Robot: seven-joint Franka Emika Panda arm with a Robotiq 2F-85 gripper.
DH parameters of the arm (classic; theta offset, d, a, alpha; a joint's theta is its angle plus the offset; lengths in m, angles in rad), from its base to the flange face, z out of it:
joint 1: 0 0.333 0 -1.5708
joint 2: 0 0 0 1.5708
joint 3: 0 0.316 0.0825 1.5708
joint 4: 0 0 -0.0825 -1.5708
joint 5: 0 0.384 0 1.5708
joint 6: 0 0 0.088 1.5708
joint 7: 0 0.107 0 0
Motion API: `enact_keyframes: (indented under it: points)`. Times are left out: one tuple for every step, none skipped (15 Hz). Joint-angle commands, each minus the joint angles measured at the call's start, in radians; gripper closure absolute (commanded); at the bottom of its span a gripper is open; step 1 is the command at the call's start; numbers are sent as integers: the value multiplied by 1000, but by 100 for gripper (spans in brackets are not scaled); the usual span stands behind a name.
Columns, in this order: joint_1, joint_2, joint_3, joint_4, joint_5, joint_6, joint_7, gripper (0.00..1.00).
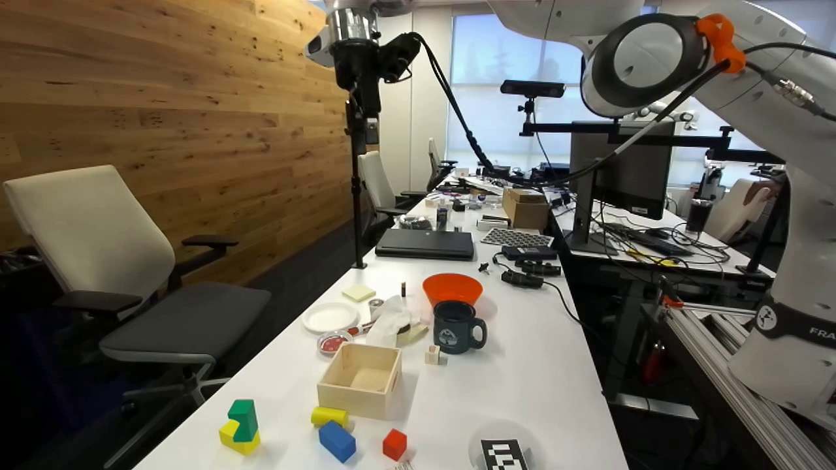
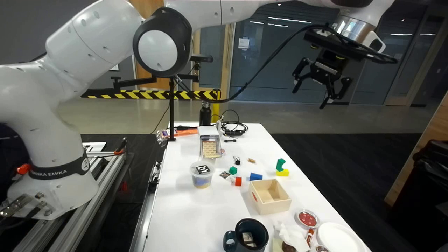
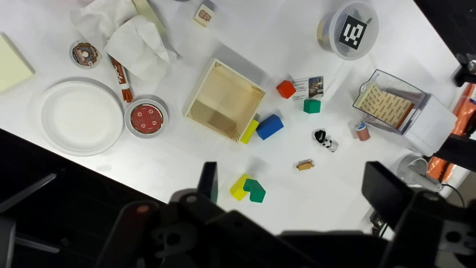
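Green block point(image 3: 256, 190) stands on end atop a yellow block point(image 3: 238, 189), near the edge of the white tabletop point(image 3: 178, 156) and apart from the wooden box point(image 1: 353, 399). Above them hangs the claw point(image 3: 293, 178), spread wide and holding nothing; the wrist view puts the pair within its gap, closer to one side, though well below it.

Both blocks look like painted wood, so I judge them light, stiff and hard to damage, with smooth faces that may slip if pinched askew. A curved notch gives the green block an arch-like outline; its flat sides, clear of that hollow, seem the best place to take hold. The yellow block sits low and partly covered, which leaves less to grip. Nothing visible ties the two together, so a sideways knock could well topple the upper one.

The wooden box is pale, unpainted and open-topped, with thin straight walls; a smooth yellow cylinder point(image 1: 329, 417) lies just beside it, near a blue block point(image 3: 269, 127), and a crisp-edged red cube point(image 3: 286, 89) sits a little apart. A white paper plate point(image 3: 81, 117) is round and shallow, while a crumpled tissue point(image 3: 139, 45) looks soft and limp. The dark mug point(image 1: 453, 326) seems to be glazed ceramic, heavier than the blocks, with a looped handle; near it, an orange bowl point(image 1: 452, 287) widens toward its rim. A translucent tub point(image 2: 202, 180) looks like thin plastic.
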Motion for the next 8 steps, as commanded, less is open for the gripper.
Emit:
enact_keyframes:
  points:
    - [25, 6, -9, -16, -17, 4, 3, 0]
    - [34, 13, -16, -16, -28, 6, -13, 0]
    - [38, 20, -17, -19, -35, 1, -36, 0]
    - [45, 27, -20, -20, -44, 1, -61, 0]
    - [52, 38, -24, -22, -55, 3, -81, 0]
    - [56, 47, -25, -27, -61, -2, -103, 0]
    - [62, 54, -27, -31, -68, -4, -126, 0]
    - [67, 61, -26, -40, -71, -11, -147, 0]
